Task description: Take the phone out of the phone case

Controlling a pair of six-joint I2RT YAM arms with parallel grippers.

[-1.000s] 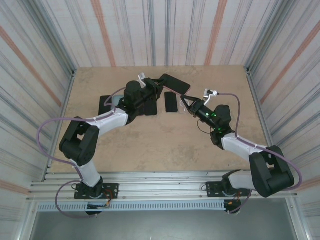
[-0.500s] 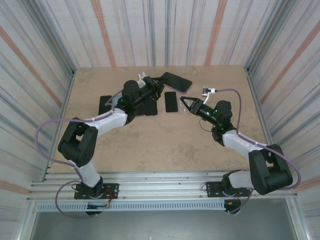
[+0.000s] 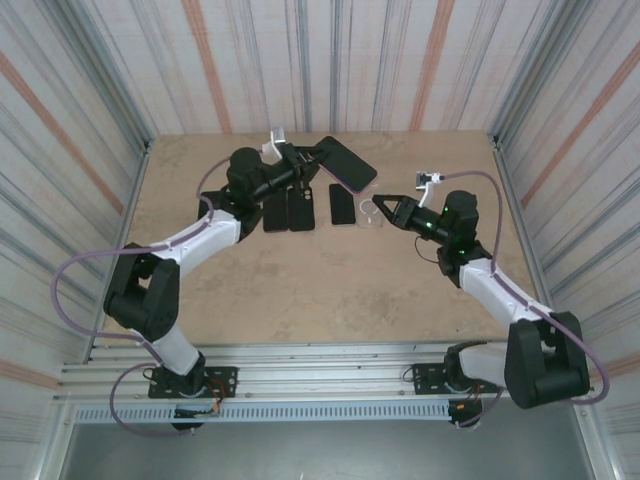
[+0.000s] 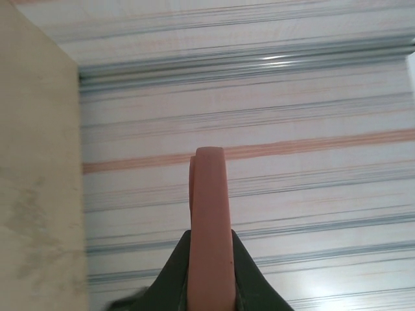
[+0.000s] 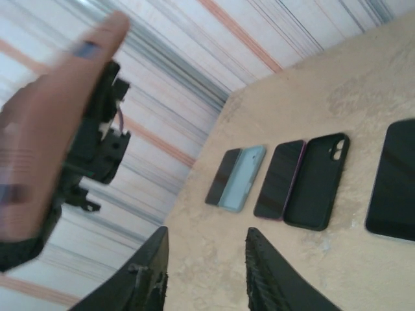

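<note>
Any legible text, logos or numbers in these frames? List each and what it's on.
None readable in any view.
Pink case: a dark mark on it, too blurred to read.
Phones and black case lying flat: no print visible.

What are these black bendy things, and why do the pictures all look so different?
They are two robot arms bolted to a table. Each arm ends in a two-finger pincer called a gripper. One picture looks down from a camera above. The other two come from little cameras on the wrists, so you see each arm's own fingers up close. The left gripper is pinched shut on a pink phone case and holds it up in the air, edge-on to its own camera. The right gripper is open and holds nothing. Several phones and cases lie flat on the table, among them a black case and a bare phone.
</note>
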